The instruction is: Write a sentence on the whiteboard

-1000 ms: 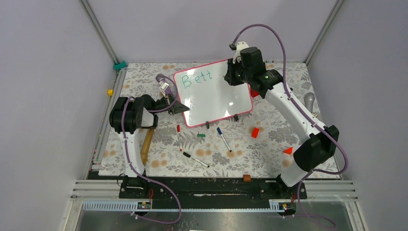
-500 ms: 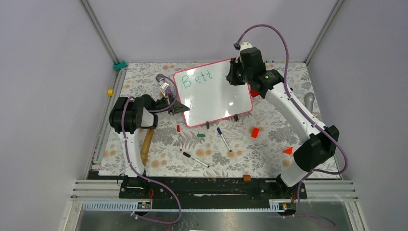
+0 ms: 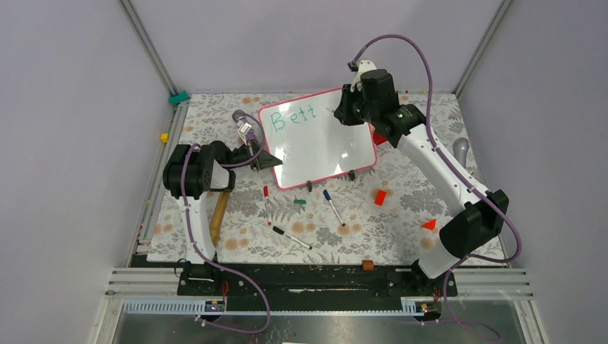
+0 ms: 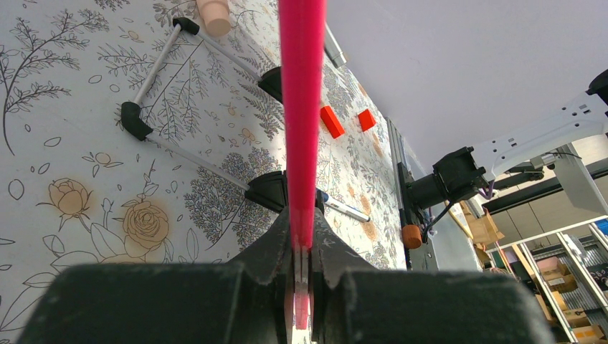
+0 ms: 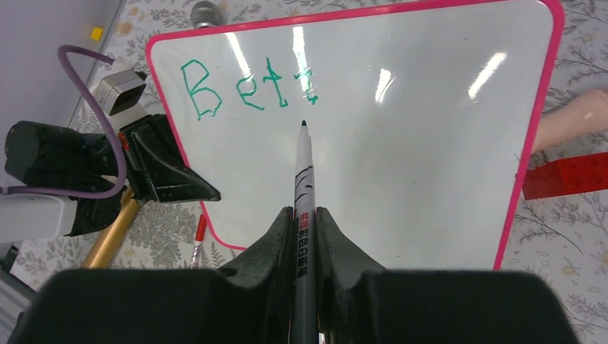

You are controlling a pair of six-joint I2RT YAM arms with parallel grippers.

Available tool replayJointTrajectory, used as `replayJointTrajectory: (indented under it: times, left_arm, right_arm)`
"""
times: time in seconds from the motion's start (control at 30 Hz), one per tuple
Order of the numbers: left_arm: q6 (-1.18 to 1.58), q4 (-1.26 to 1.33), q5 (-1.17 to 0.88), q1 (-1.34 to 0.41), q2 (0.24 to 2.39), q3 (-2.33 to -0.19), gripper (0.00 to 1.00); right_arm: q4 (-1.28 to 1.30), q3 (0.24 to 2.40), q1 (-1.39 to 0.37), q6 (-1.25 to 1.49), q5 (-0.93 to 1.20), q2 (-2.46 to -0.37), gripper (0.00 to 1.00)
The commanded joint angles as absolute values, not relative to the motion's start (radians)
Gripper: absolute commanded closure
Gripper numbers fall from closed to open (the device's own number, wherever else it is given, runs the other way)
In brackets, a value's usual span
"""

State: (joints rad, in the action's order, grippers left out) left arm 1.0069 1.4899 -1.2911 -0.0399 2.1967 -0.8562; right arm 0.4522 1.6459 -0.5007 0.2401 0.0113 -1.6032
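The whiteboard (image 3: pixel 323 147), white with a pink-red frame, stands tilted on two black feet at the back of the mat. Of the sentence, the green letters "Bett" (image 3: pixel 294 118) run along its top left. My right gripper (image 3: pixel 344 111) hangs over the board's upper right, shut on a marker (image 5: pixel 302 186). The marker's tip sits just below the last "t" (image 5: pixel 307 80); I cannot tell if it touches. My left gripper (image 3: pixel 271 160) is shut on the board's left frame edge (image 4: pixel 301 107), which runs straight up from its jaws in the left wrist view.
Loose on the floral mat in front of the board: a red marker (image 3: pixel 267 203), a blue marker (image 3: pixel 333 206), a black marker (image 3: pixel 292 237), a green cap (image 3: pixel 300 202). Red blocks (image 3: pixel 380 197) lie right of them. A wooden handle (image 3: pixel 219 215) lies by the left arm.
My right gripper with the marker has barely moved over the board. The writing still reads "Bett". The left arm has not moved.
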Motion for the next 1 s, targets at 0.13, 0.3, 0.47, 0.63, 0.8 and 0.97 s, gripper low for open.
replayJointTrajectory:
  times: [0.13,0.3,0.47,0.63,0.8,0.97]
  left_arm:
    - [1.039,1.470,-1.299,-0.051,2.226,-0.856,1.00]
    - [1.040,1.468,-1.299,-0.051,2.227,-0.857,1.00]
    - [1.042,1.469,-1.300,-0.051,2.227,-0.858,1.00]
    - [1.043,1.468,-1.300,-0.051,2.227,-0.859,1.00]
    - [1.042,1.469,-1.299,-0.051,2.229,-0.859,1.00]
    - [1.027,1.469,-1.306,-0.051,2.223,-0.855,1.00]
  right_arm:
    - [0.420,1.714,-0.502,0.166,0.074,-1.623,1.00]
    - [0.411,1.710,-0.563,0.108,-0.076,-1.638,1.00]
    - [0.431,1.745,-0.624,0.075,-0.142,-1.670,1.00]
    - [0.449,1.761,-0.637,0.065,-0.168,-1.701,1.00]
    - [0.486,1.820,-0.647,0.048,-0.243,-1.762,1.00]
    - [0.538,1.898,-0.647,0.035,-0.286,-1.817,1.00]
